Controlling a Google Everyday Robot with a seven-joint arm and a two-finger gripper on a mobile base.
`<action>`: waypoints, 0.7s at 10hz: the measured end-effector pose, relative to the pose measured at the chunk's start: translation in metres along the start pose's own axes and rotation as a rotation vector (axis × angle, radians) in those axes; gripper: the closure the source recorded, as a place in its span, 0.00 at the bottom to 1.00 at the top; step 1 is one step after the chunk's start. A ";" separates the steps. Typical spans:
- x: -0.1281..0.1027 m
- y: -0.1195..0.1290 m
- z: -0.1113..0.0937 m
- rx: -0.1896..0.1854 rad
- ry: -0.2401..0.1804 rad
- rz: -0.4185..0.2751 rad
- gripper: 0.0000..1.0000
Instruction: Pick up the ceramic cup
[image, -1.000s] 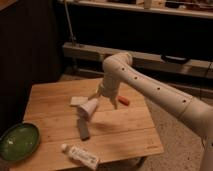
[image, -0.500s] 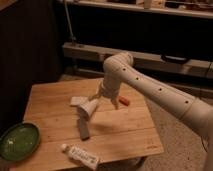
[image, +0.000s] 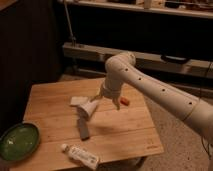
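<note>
While the arm reaches down over the counter (image: 127, 131), the hand (image: 98, 102) is still well above the ceramic cup (image: 88, 110) — the cup is tilted rather than upright, just beside the flat white block (image: 76, 101) and above a dark grey piece (image: 83, 130). The hand is not yet clamped on the cup. By my reading the approach is not done yet — a sure grip and a clear lift off the counter are left.
</note>
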 end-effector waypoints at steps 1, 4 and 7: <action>0.002 0.000 0.002 -0.009 0.000 0.012 0.20; 0.017 -0.030 0.020 -0.041 -0.006 0.086 0.20; 0.039 -0.076 0.046 -0.038 -0.006 0.147 0.20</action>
